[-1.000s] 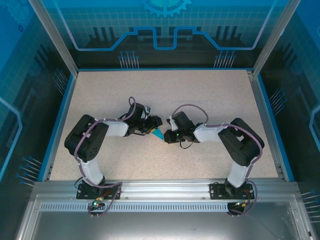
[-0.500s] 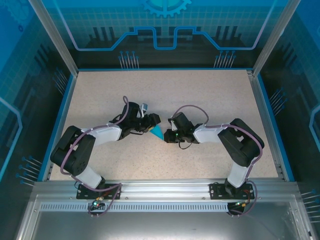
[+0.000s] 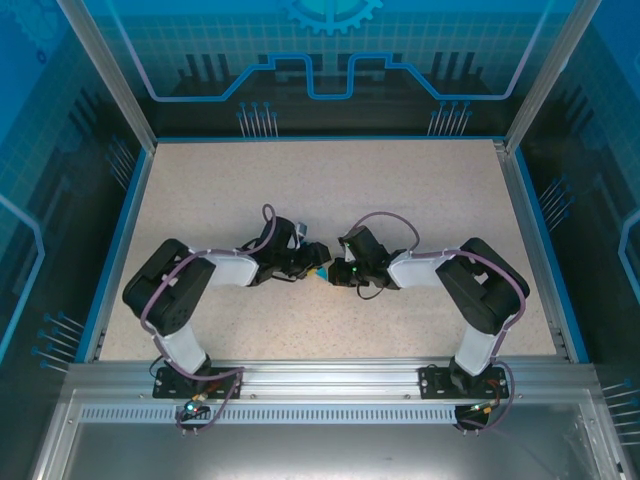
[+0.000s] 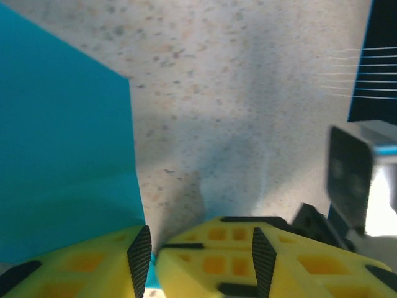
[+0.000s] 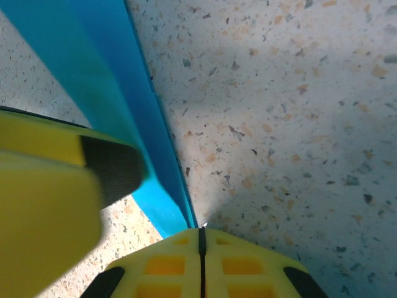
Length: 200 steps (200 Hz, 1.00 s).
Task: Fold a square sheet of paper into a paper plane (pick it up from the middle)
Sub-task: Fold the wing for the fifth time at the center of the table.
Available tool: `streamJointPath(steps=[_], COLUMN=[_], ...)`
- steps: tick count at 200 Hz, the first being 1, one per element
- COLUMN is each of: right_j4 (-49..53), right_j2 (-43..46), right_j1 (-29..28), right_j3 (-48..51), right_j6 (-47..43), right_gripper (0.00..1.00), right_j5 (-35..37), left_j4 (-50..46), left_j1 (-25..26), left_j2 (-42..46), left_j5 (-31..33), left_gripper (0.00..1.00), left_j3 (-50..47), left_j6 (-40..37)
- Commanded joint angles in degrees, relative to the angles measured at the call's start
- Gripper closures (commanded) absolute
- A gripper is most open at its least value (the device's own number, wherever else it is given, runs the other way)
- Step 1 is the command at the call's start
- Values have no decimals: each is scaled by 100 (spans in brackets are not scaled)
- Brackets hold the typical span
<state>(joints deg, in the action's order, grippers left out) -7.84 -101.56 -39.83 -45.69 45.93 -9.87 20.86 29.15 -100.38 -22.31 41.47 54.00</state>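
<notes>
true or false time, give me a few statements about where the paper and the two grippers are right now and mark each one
1. The left gripper and the right gripper meet near the middle of the table. True.
2. The paper is red. False: it is teal-blue.
3. In the left wrist view, the paper's edge runs in between the left fingers. True.
4. The paper lies alone in the table's far corner. False: it sits between the two grippers at mid-table.
</notes>
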Motion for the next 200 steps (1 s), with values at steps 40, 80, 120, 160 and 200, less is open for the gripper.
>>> streamJointPath(steps=[40, 80, 120, 160, 200], right_j4=[238, 532, 734, 520, 521], right_j2=[-158, 278, 835, 645, 212], right_j1=[-332, -291, -239, -323, -331], right_j3=[325, 241, 152, -38, -319], right_j6=[212, 52, -152, -96, -97], right_gripper=[94, 94, 93, 94, 94], right_j5=[-476, -343, -300, -721, -645], left_j4=[-368, -571, -661, -765, -845], left_j1=[-6, -8, -11, -20, -14], left_j2=[-102, -262, -298, -331, -343], left_j5=[672, 635, 602, 562, 516], left_gripper=[56, 57, 58, 58, 58], left_j3=[-179, -42, -6, 63, 142], left_j6=[130, -9, -20, -21, -56])
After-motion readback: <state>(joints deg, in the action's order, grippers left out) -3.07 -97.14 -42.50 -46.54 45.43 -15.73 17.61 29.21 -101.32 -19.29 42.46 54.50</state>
